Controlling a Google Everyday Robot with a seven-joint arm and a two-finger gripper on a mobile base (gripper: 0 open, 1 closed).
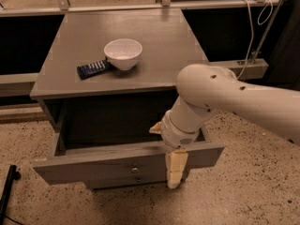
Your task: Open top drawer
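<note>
Camera view: top drawer (93,165) pulled out, gripper (174,168) at its front, open or closed unclear.

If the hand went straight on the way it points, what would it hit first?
Likely the floor: the hand points down in front of the top drawer. The lower drawer behind may be in line; depth is unclear.

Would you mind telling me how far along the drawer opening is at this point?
Done: the top drawer stands well out from the cabinet, its dark inside exposed. In hand: the gripper sits at the front panel, right of the knob. Left: perhaps a little more pull, then withdrawing.
</note>
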